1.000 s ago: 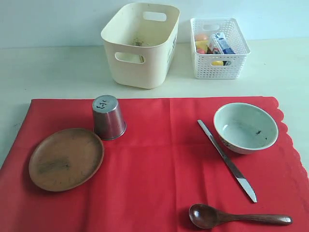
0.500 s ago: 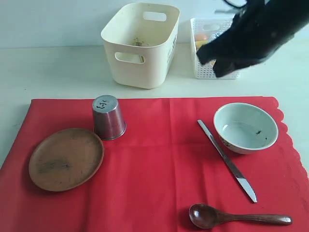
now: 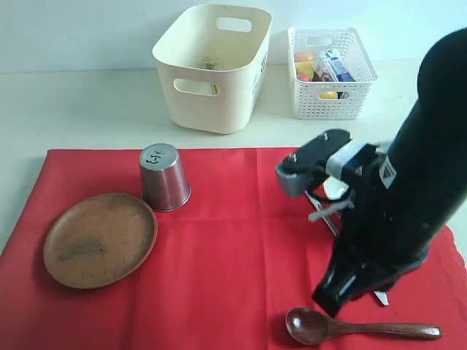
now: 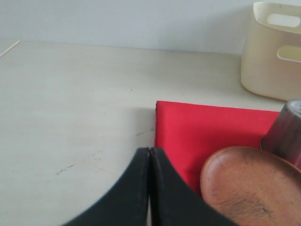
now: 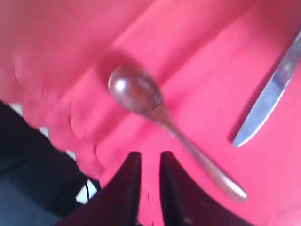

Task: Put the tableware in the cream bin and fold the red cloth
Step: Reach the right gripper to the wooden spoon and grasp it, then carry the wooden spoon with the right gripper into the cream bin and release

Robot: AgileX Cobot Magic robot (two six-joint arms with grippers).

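The dark wooden spoon [image 3: 361, 329] lies flat on the red cloth [image 3: 241, 233] near its front right edge, bowl end toward the middle. The steel knife [image 5: 269, 97] lies on the cloth near the spoon and apart from it; in the exterior view the right arm covers most of the knife. The round brown wooden plate [image 3: 100, 239] sits on the left part of the cloth, with the steel cup [image 3: 164, 177] standing upside down just beside its far rim. The cream bin [image 3: 219, 109] stands on the table [image 3: 80, 109] beyond the cloth, with a white mesh basket [image 3: 328, 106] beside it. The right gripper [image 5: 149, 157] hangs above the cloth near the spoon's handle, its fingers slightly parted and gripping nothing. The left gripper [image 4: 149, 151] is clenched and empty, fingers touching, over bare table off the cloth's corner.
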